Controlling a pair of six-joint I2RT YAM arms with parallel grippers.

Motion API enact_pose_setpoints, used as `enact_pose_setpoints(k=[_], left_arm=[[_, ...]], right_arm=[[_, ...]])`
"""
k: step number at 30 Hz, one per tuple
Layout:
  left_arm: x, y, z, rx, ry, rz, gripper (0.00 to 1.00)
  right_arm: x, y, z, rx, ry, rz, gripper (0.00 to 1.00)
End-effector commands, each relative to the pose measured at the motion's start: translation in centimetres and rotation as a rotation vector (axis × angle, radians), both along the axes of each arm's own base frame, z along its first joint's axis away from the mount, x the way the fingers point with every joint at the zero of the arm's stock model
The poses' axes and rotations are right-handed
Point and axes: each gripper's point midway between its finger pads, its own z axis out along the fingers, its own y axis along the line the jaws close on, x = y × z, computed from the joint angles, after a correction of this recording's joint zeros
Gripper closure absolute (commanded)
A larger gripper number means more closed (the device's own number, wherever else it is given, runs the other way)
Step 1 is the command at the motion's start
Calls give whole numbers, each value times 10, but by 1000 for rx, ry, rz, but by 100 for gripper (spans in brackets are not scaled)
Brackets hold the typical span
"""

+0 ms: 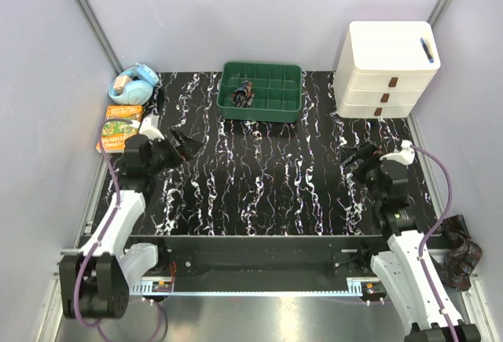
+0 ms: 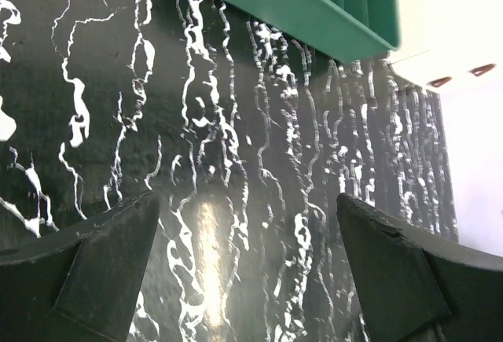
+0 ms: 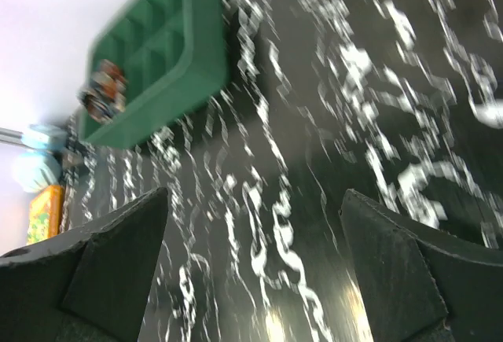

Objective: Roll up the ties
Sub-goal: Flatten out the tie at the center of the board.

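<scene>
Holding both tools spread wide, I have nothing in either: the left gripper (image 2: 247, 267) and the right gripper (image 3: 255, 267) hang over bare black marbled table (image 1: 275, 189), fingers well apart.

The ties (image 1: 458, 257) waiting to be rolled lie in a dark heap off the table's right edge, just beside my right arm. That heap is my main worry. The cloth looks tangled, so a pinch could lift two ties at once or drag the whole bundle. My purple cable (image 1: 445, 181) runs close above it, and a careless grab might catch that instead. Reaching so near my own base also looks awkward, and the thin fabric could slip out as I pull it onto the table.

As for containers, the green tray (image 1: 262, 114) at the far side is split into many compartments. One toward its left holds a rolled tie (image 1: 244, 93), and the others look empty. The white drawer unit (image 1: 387, 82) at the far right has its drawers closed, so I cannot see inside.
</scene>
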Motion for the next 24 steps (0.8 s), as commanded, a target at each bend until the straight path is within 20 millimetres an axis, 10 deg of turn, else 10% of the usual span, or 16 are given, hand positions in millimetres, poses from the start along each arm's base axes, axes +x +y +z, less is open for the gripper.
enact_pose_setpoints(k=[1,4,8,16,24], left_arm=[[-8,-12,56,-116,-78,-28,1],[-14,-43,43,-244,63,-219,1],[-25,-26,8,53,230,-120,1],[-90,-20,20,315,217,-162,1],[-101,-21,29,379,135,-162,1]], right_arm=[[-17,-4,-14,64,108,-50,0],[-20,-16,-31,8,275,-113,0],[-21,-34,-40,-65,450,-205,5],[-18,-57,-43,-172,552,-316,11],[-30,-94,-68,-222,676,-595,28]])
